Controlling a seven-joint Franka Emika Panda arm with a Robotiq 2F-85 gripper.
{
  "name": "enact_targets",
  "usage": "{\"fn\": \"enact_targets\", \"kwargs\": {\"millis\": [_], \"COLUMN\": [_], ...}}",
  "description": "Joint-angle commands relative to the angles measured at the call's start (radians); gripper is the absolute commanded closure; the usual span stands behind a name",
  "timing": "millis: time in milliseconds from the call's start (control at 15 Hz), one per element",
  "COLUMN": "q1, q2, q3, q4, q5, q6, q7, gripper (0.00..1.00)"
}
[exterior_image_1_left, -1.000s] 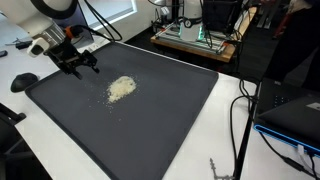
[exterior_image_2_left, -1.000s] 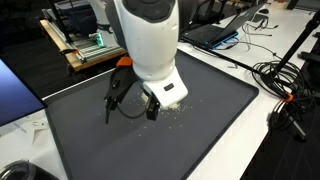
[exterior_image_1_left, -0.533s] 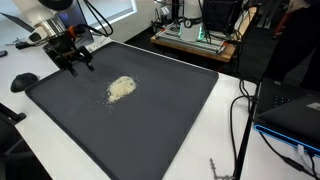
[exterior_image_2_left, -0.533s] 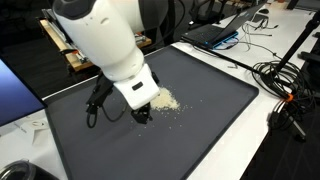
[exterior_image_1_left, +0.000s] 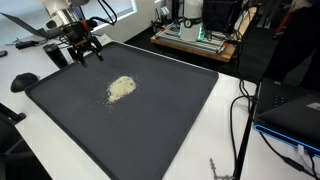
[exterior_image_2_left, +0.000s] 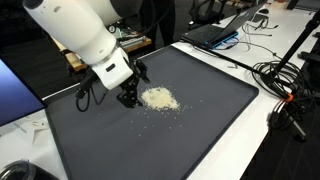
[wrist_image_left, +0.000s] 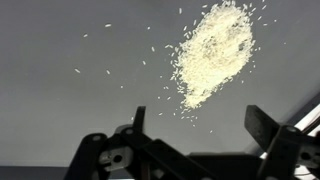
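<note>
Wrist view looks down on a pale pile of grains (wrist_image_left: 212, 60) lying on a dark grey mat (wrist_image_left: 60, 50), with loose single grains scattered around it, mostly to the picture's left. The claw (wrist_image_left: 200, 125) comes in from the bottom edge with its two black fingers (wrist_image_left: 138, 118) spread wide apart. Nothing is between them, and the pile sits just beyond the gap, a little toward the right-hand finger. In both exterior views the claw (exterior_image_1_left: 85, 52) (exterior_image_2_left: 130, 92) hangs at the end of the white arm (exterior_image_2_left: 85, 35) over one corner region of the mat (exterior_image_1_left: 150, 130) (exterior_image_2_left: 205, 95), fingers pointing down and holding nothing. The pile (exterior_image_1_left: 121, 88) (exterior_image_2_left: 159, 99) lies near the middle of the mat, close beside the fingertips in an exterior view and not touching them. The fingertips are clear of the mat, well above it. The mat covers most of a white table (exterior_image_1_left: 225, 135) (exterior_image_2_left: 262, 140). A laptop (exterior_image_1_left: 290, 112) and a tangle of black cables (exterior_image_2_left: 285, 85) sit off the mat at the table's edge.
</note>
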Motion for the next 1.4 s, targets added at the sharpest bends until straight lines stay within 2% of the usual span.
{"fn": "enact_targets", "kwargs": {"millis": [0, 267, 600, 733, 800, 933, 1000, 1133, 1333], "q1": [0.003, 0.014, 0.048, 0.075, 0.002, -0.016, 0.13, 0.124, 0.122], "q2": [-0.143, -0.246, -0.365, -0.394, -0.405, -0.435, -0.376, -0.397, -0.41], "q3": [-0.012, -0.017, -0.045, -0.073, -0.001, 0.0, -0.133, -0.136, -0.136], "q4": [-0.242, -0.449, -0.68, -0.735, -0.759, -0.79, -0.731, -0.758, -0.766], "q5": [0.136, 0.296, 0.609, 0.765, 0.843, 0.994, 0.902, 0.965, 0.975], "q6": [0.124, 0.284, 0.391, 0.392, 0.398, 0.299, 0.333, 0.297, 0.291], "q7": [-0.123, -0.294, -0.573, -0.702, -0.772, -0.897, -0.805, -0.862, -0.868], "gripper": [0.0, 0.0, 0.0, 0.0, 0.0, 0.0, 0.0, 0.0, 0.0]}}
